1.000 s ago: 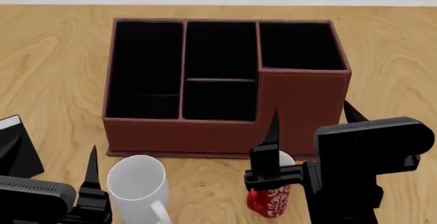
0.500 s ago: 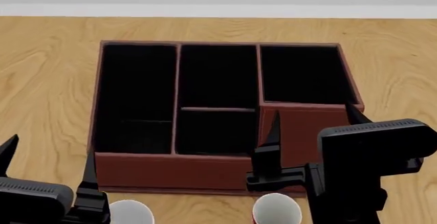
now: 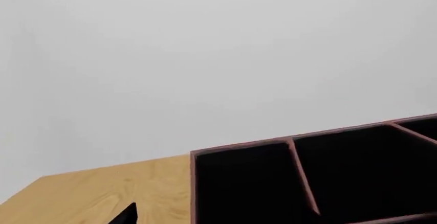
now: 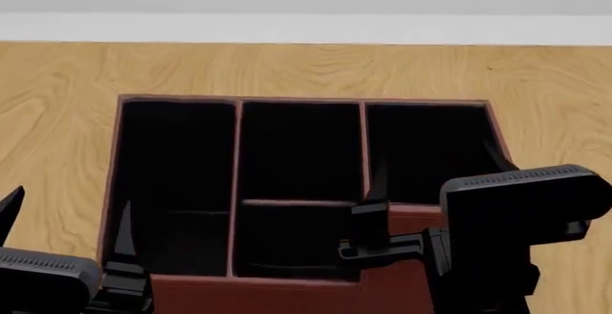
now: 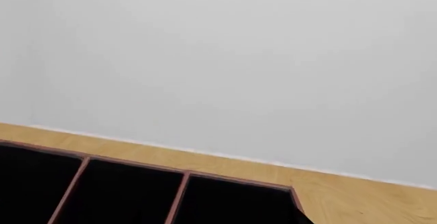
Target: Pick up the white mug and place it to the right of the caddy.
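Two grippers sit at the near edge of the head view, and neither has anything in it. The left gripper (image 4: 67,217) has its fingers spread wide, one tip at the far left of the picture and the other over the caddy's left compartment. The right gripper (image 4: 438,174) is also parted, one finger over the middle compartments and the other poking out behind its black wrist block.

The white mug is nowhere in any of the three views, so I can't say where it stands. The caddy (image 4: 306,101) fills the near middle of the wooden table (image 4: 287,70).

My worry is a blind reach. With the mug out of sight, an arm coming down could clip the caddy's near wall or knock the mug over before the fingers line up on it. The head would need to tilt down first, I'd judge.

Only the head view shows the grippers and all of the caddy's black compartments. The left wrist view catches the far part of the caddy's (image 3: 239,146) compartments and mostly grey wall. The right wrist view shows the caddy's (image 5: 136,163) far rim and the table strip behind it.
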Motion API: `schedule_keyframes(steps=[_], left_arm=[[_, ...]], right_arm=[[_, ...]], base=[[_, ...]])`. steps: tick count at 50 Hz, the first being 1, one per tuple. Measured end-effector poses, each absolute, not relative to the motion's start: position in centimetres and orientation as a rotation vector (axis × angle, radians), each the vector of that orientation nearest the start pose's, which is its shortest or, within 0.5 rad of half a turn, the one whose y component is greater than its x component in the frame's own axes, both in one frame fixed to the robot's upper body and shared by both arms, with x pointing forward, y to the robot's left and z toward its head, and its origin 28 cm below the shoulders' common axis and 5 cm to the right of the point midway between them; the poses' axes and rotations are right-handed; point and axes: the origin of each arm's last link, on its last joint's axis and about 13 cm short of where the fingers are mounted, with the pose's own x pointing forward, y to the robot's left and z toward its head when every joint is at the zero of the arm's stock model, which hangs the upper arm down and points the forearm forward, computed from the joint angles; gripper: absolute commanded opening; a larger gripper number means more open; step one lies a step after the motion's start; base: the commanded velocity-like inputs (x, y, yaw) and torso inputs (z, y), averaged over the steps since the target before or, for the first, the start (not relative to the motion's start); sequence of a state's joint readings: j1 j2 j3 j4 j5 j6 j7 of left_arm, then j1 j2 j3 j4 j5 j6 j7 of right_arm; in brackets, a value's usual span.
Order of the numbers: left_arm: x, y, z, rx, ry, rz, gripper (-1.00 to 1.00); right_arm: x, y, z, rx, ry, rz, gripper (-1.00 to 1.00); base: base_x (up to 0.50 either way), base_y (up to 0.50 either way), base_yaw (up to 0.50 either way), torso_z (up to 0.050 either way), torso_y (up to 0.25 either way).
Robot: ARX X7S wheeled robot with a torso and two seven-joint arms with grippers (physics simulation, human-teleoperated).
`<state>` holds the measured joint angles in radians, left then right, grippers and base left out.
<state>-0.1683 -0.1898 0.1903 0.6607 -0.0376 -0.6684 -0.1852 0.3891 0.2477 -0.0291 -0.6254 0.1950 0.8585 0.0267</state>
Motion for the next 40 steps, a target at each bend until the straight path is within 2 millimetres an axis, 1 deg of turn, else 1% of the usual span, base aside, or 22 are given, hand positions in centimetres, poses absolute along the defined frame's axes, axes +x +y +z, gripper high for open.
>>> schedule_keyframes(steps=[8, 22, 33, 40], left_arm=[[21.3, 20.1, 13.4, 0.165, -0.151, -0.014, 1.0], [21.2, 20.1, 13.5, 0.161, -0.151, -0.016, 1.0], [21.0, 20.2, 13.9, 0.163, -0.156, -0.014, 1.0], [20.6, 20.2, 14.2, 0.168, -0.16, -0.009, 1.0]], right_arm=[[24.2, -12.7, 17.3, -0.123, -0.137, 0.084, 1.0], [23.9, -12.8, 17.5, -0.115, -0.144, 0.088, 1.0], [23.0, -12.7, 18.4, -0.106, -0.156, 0.16, 1.0], [21.8, -12.6, 19.1, -0.096, -0.138, 0.24, 1.0]], base=[[0.26, 0.0, 0.0, 0.0, 0.001], [0.0, 0.0, 0.0, 0.0, 0.001], [0.0, 0.0, 0.0, 0.0, 0.0], [0.0, 0.0, 0.0, 0.0, 0.0]])
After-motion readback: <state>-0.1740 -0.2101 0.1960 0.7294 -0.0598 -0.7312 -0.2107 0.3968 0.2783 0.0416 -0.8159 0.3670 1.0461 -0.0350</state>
